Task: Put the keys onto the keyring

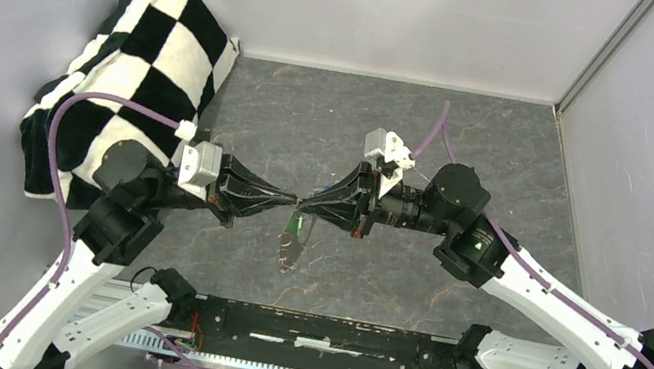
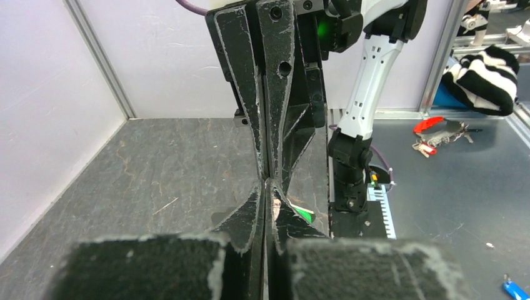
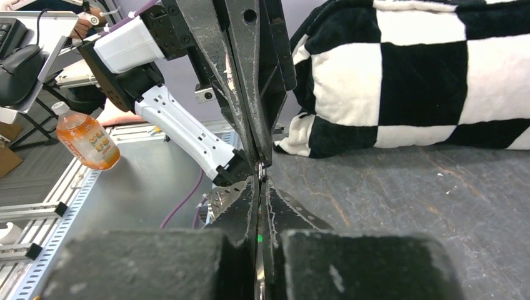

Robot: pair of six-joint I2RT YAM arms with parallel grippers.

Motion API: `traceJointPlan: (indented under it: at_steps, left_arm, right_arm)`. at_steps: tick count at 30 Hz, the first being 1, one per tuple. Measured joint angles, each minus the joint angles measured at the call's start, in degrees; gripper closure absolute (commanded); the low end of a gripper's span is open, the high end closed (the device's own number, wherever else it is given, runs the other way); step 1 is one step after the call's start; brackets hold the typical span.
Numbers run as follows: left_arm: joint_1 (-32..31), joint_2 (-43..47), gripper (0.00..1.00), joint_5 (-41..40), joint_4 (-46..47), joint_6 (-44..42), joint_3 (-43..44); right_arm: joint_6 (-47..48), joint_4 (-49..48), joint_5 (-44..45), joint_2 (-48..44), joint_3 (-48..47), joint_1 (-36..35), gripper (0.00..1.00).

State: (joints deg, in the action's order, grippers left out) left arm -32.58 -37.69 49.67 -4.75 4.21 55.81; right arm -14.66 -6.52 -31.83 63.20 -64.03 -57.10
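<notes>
Starting at the near edge: the keyring [image 1: 291, 257], a grey beaded loop, sits just on the near side of the spot where the two pincers meet. The green-headed key [image 1: 293, 227] shows between the loop and the fingertips. The loop hangs in the air, clear of the table [image 1: 471, 149]. The left gripper [image 1: 285, 200] has its jaws pressed fully together, tip to tip with the right gripper [image 1: 311, 207], which is likewise closed. The keyring is pinched at the fingertips. At the far left corner, a black-and-white chequered cushion [image 1: 150, 42] leans against the wall.
</notes>
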Motion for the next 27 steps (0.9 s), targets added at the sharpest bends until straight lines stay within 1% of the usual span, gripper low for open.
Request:
traceJointPlan:
  at_steps: [4,5,7,11,15,20,27]
  left_arm:
    - [-0.02,0.22,0.98,0.17,-1.95,-2.73,0.02]
    - [-0.02,0.24,0.96,0.37,-2.82,-3.63,0.04]
    - [-0.02,0.20,0.90,0.68,-4.98,-5.95,0.15]
    - [-0.02,-1.29,0.78,1.81,-12.17,-12.68,2.08]
    - [-0.02,-4.26,0.72,3.26,-20.46,-19.37,5.01]
    - [-0.02,-8.59,0.72,4.83,-31.12,-27.87,8.98]
    - [-0.02,-14.14,0.73,7.13,-43.50,-37.13,13.64]
  right_arm:
    - [0.00,1.51,-0.74,0.11,-0.31,0.00,1.00]
    - [0.24,2.47,-0.94,0.26,-0.61,0.00,1.00]
    - [1.01,5.27,-0.98,0.68,-1.68,0.00,1.00]
    - [3.69,15.43,-0.76,3.13,-6.78,0.00,1.00]
    - [7.08,24.72,-0.52,6.34,-13.20,0.00,1.00]
    - [11.17,33.79,0.02,9.05,-17.66,-0.20,1.00]
    - [15.98,42.07,1.18,12.70,-22.43,-1.64,1.00]
